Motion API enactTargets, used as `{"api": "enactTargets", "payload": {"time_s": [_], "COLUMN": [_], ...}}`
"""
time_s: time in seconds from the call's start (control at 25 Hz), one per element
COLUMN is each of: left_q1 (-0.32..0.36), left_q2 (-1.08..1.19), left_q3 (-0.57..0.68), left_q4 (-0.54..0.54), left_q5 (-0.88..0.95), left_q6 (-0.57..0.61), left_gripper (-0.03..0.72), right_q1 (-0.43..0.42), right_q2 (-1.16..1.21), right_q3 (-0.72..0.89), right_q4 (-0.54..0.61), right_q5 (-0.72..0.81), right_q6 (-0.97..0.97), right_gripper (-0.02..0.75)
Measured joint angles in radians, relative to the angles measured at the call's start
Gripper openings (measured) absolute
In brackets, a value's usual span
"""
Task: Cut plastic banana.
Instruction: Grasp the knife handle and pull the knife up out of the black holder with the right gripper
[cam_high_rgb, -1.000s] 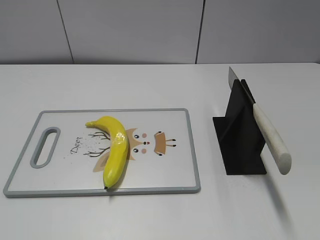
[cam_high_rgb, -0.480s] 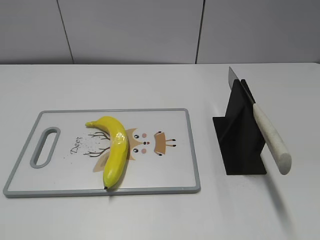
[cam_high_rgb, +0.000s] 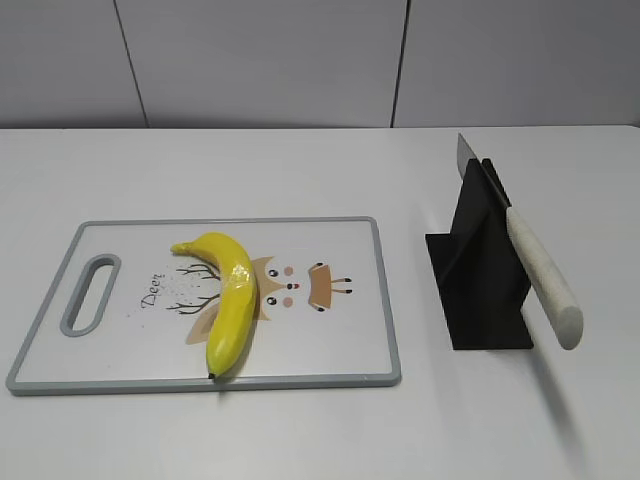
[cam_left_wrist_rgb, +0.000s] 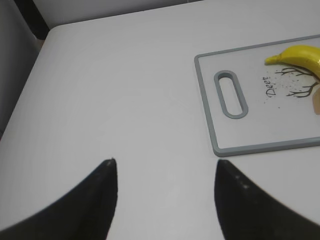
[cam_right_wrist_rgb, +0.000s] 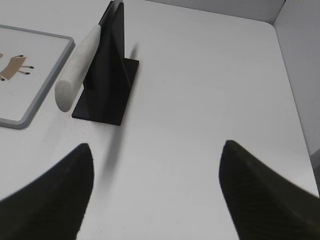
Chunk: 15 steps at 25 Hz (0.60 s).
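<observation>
The glossy yellow plastic banana (cam_high_rgb: 230, 300) lies whole on the grey-rimmed cutting board (cam_high_rgb: 385, 300), about at its middle; its stem end shows in the left wrist view (cam_left_wrist_rgb: 297, 55). A knife with a white handle (cam_high_rgb: 545, 280) rests slanted in a black stand (cam_high_rgb: 480, 270), also in the right wrist view (cam_right_wrist_rgb: 75, 72). My left gripper (cam_left_wrist_rgb: 165, 165) is open and empty over bare table left of the board (cam_left_wrist_rgb: 210, 115). My right gripper (cam_right_wrist_rgb: 157, 150) is open and empty over bare table right of the stand (cam_right_wrist_rgb: 107, 75). Neither gripper shows in the exterior view.
The board has a handle slot (cam_high_rgb: 90, 293) at its left end and a deer picture (cam_high_rgb: 290, 285) in the middle. A grey panelled wall (cam_high_rgb: 320, 60) stands behind the white table. The table's left edge (cam_left_wrist_rgb: 30, 65) and right edge (cam_right_wrist_rgb: 292, 90) show in the wrist views.
</observation>
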Motion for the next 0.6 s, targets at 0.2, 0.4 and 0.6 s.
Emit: {"api": "enactTargets", "payload": {"time_s": [0.2, 0.4, 0.6], "left_q1": [0.0, 0.0, 0.0], "left_q2": [0.0, 0.0, 0.0], "left_q3": [0.0, 0.0, 0.0], "left_q4": [0.0, 0.0, 0.0], "left_q5": [0.0, 0.0, 0.0], "left_q6": [0.0, 0.0, 0.0], "left_gripper": [0.565, 0.565, 0.565], "right_q1": [0.0, 0.0, 0.0], "right_q2": [0.0, 0.029, 0.203], "right_q3": [0.0, -0.02, -0.07], "right_q4": [0.001, -0.002, 0.035], "right_q5": [0.0, -0.043, -0.094], "right_q6": [0.0, 0.0, 0.001], "right_gripper": [0.593, 0.568, 0.529]}}
